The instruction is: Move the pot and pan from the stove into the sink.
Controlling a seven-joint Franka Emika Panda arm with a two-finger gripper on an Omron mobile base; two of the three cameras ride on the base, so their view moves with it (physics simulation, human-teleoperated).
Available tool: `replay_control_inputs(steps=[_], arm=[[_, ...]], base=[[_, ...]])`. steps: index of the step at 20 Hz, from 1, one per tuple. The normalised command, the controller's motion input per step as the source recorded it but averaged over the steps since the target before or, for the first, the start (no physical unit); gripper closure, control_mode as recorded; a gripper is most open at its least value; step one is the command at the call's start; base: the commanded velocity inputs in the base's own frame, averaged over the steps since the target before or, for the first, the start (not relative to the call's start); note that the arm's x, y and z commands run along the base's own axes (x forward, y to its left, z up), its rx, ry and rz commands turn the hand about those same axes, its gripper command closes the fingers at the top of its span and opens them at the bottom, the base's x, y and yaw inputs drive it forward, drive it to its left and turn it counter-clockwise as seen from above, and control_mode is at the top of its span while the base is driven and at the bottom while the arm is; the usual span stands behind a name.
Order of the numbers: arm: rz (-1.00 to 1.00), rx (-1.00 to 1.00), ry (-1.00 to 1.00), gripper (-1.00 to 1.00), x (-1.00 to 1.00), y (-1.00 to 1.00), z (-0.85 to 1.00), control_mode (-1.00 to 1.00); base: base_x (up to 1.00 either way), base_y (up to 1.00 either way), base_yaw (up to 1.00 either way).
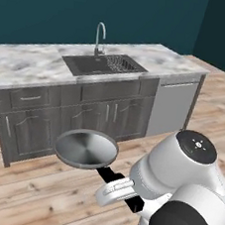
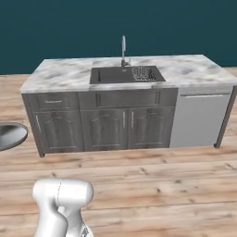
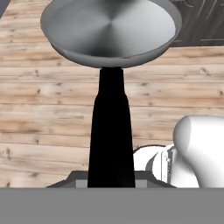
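Gripper (image 1: 127, 195) grips the pan (image 1: 86, 148) by its handle.

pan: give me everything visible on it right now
The pan is a shallow round grey metal dish with a brushed, shiny inside, low flared walls and a long black handle. It is empty and roughly level, carried in the air above the wooden floor, in front of the cabinet doors below the sink. The gripper is shut on the handle; nothing else touches it.
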Motion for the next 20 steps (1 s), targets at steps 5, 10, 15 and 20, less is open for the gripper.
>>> replay_control_inputs(steps=[5,10,15,20], arm=[[0.00,0.00,0.00,1.00,0.00,0.00,0.00,1.00],[0.00,0.00,0.00,1.00,0.00,0.00,0.00,1.00],[0.00,0.00,0.00,1.00,0.00,0.00,0.00,1.00],[0.00,0.00,0.00,1.00,0.00,0.00,0.00,1.00]], base=[[0.44,-0.71,0.00],[0.43,-0.72,0.00],[0.44,-0.76,0.00],[0.44,-0.80,0.00]])
